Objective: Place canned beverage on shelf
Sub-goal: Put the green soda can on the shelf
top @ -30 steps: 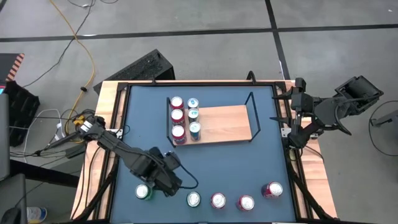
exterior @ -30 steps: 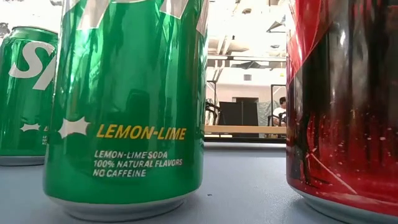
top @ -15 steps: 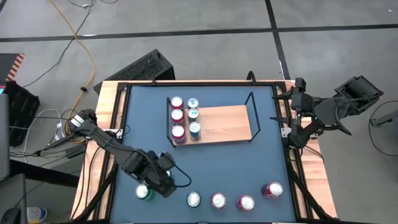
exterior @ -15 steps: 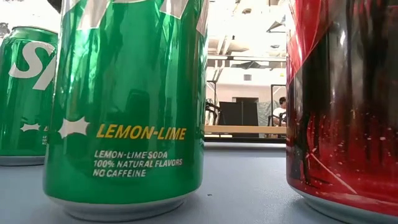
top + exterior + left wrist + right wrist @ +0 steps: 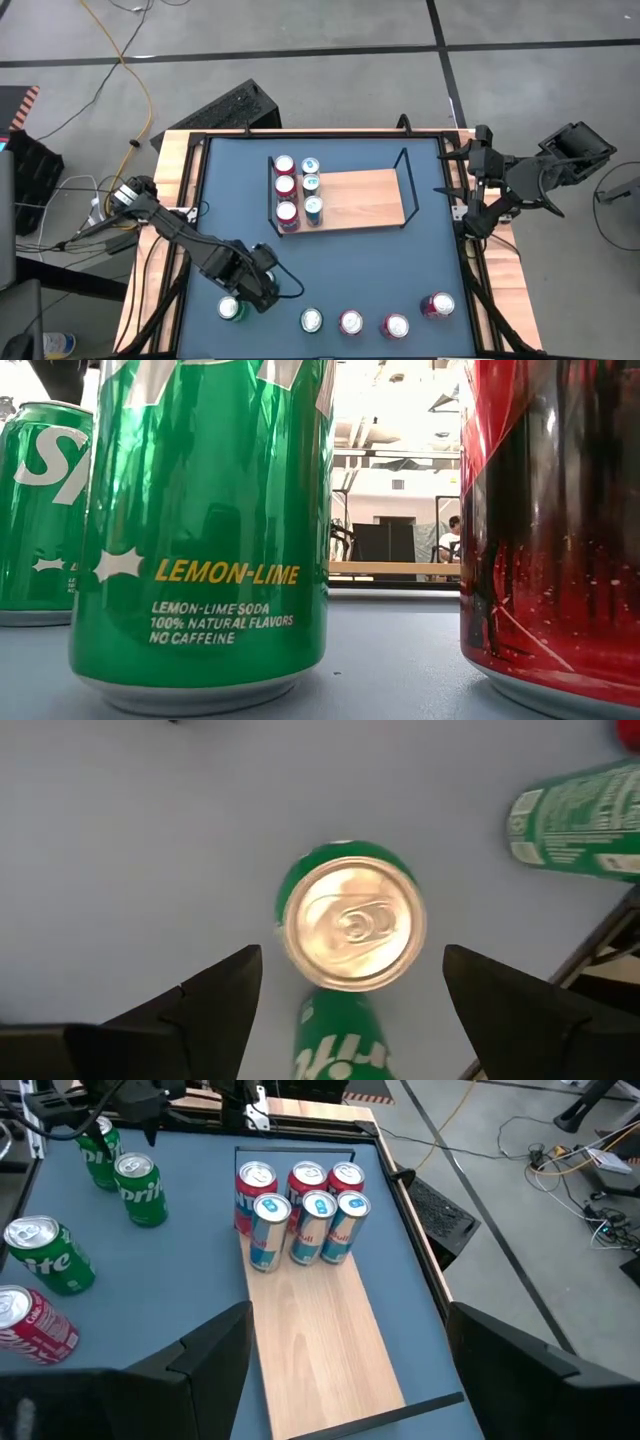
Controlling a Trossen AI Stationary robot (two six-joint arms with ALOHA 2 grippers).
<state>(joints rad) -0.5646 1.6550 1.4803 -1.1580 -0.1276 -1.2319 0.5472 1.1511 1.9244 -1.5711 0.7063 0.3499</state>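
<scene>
A green can [image 5: 350,915] stands upright on the dark-blue tabletop at the near left; it barely shows in the high view [image 5: 232,308]. My left gripper [image 5: 350,1010] is open above it, fingers pointing down, one on either side of the can's top and apart from it; in the high view it [image 5: 247,296] mostly hides the can. The light-wood shelf [image 5: 365,197] with black wire end frames holds several cans [image 5: 298,190] at its left end. My right gripper [image 5: 345,1370] is open and empty at the table's right edge [image 5: 457,185].
A row of upright cans stands along the near edge: two green ones [image 5: 312,320] and three red ones [image 5: 350,322], [image 5: 397,326], [image 5: 437,305]. The shelf's right part [image 5: 320,1340] is bare wood. The low view shows green cans [image 5: 200,530] and a red can [image 5: 550,520] close up.
My left gripper has gone a little toward the table's left edge, over the green can at the near left, staying open. A dark part of it now shows at the low view's top left. The cans have kept still.
</scene>
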